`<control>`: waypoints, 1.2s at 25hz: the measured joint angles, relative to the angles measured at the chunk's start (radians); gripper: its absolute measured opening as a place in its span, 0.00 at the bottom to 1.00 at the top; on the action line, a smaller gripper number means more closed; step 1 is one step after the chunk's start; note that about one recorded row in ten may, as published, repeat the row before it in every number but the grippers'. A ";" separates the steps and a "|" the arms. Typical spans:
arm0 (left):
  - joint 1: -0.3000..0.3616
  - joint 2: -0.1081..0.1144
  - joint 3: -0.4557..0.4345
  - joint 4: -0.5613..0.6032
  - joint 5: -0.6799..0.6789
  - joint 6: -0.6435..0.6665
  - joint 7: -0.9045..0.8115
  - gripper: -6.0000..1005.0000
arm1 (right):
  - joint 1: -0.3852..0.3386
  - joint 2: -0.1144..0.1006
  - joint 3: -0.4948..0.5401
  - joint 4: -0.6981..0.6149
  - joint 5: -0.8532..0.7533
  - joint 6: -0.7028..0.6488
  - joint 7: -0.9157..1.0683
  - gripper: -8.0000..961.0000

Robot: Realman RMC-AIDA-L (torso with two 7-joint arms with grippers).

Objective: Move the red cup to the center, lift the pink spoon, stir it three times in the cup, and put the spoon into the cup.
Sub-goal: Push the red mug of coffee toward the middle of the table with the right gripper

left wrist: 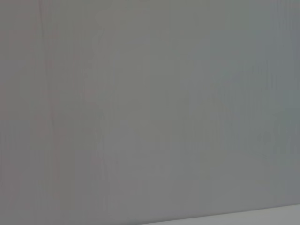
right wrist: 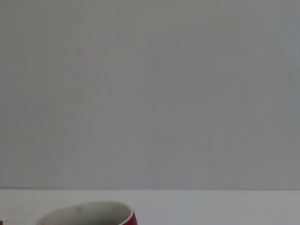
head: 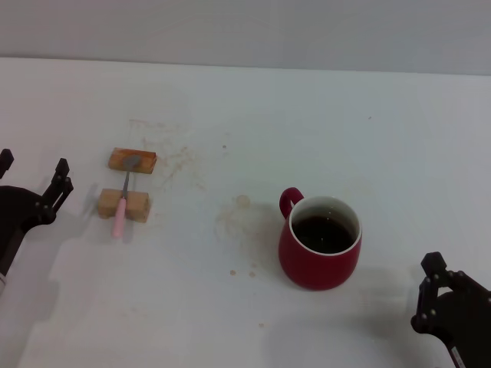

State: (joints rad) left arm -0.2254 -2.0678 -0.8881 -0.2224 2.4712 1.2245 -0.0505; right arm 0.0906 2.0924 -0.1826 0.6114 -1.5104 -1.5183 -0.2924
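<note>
The red cup (head: 319,244) stands upright on the white table, right of the middle, with its handle toward the far left and dark liquid inside. Its rim also shows in the right wrist view (right wrist: 93,214). The pink spoon (head: 121,205) lies across two tan wooden blocks at the left, its grey bowl end on the far block. My left gripper (head: 33,172) is open and empty, left of the spoon. My right gripper (head: 426,293) is shut and empty at the front right, right of the cup.
The two wooden blocks, one far (head: 132,160) and one near (head: 123,204), hold the spoon off the table (head: 245,107). Brown stains (head: 239,222) mark the table's middle. The left wrist view shows only a grey wall.
</note>
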 joint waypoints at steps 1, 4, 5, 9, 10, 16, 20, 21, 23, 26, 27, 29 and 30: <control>0.000 0.000 0.000 0.000 0.000 0.000 0.000 0.84 | 0.001 0.000 0.000 0.000 0.000 0.004 0.000 0.01; 0.000 0.000 0.000 0.000 0.000 0.001 0.000 0.84 | 0.006 0.000 0.000 0.002 -0.001 0.018 0.000 0.01; 0.000 0.000 0.000 0.000 0.000 0.000 0.000 0.84 | 0.008 0.000 0.000 0.002 -0.001 0.022 0.000 0.01; 0.000 0.000 0.000 0.000 0.000 0.000 0.000 0.84 | 0.022 0.000 0.000 0.004 -0.001 0.035 -0.001 0.01; 0.000 0.000 0.000 0.000 0.000 0.000 0.000 0.84 | 0.027 0.000 0.000 0.004 -0.001 0.038 -0.001 0.01; 0.000 0.000 0.003 0.000 0.000 0.001 0.000 0.84 | 0.057 0.000 0.000 0.010 -0.001 0.060 -0.001 0.01; 0.000 0.000 0.004 0.000 0.000 0.001 0.000 0.84 | 0.067 0.000 0.000 0.012 -0.002 0.064 -0.001 0.01; 0.000 0.000 0.004 0.000 0.000 0.002 0.000 0.84 | 0.067 0.000 0.000 0.012 -0.002 0.064 -0.001 0.01; 0.000 0.000 0.004 -0.002 0.000 0.002 0.000 0.84 | 0.067 0.000 0.000 0.012 -0.002 0.064 -0.001 0.01; -0.002 0.000 0.001 -0.002 0.000 -0.001 0.000 0.84 | 0.064 0.000 0.000 0.010 -0.002 0.064 -0.001 0.01; -0.002 0.000 0.001 -0.003 0.000 -0.001 0.000 0.84 | 0.062 0.000 0.000 0.009 -0.002 0.064 -0.001 0.01; 0.001 0.000 0.001 -0.005 0.000 0.002 0.000 0.84 | 0.061 0.000 0.000 0.009 -0.002 0.064 -0.001 0.01; 0.003 -0.001 0.002 -0.006 0.000 0.004 0.000 0.84 | 0.061 0.000 0.000 0.009 -0.002 0.064 -0.001 0.01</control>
State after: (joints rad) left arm -0.2223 -2.0687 -0.8861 -0.2284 2.4713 1.2287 -0.0506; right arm 0.1519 2.0923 -0.1825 0.6205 -1.5125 -1.4542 -0.2930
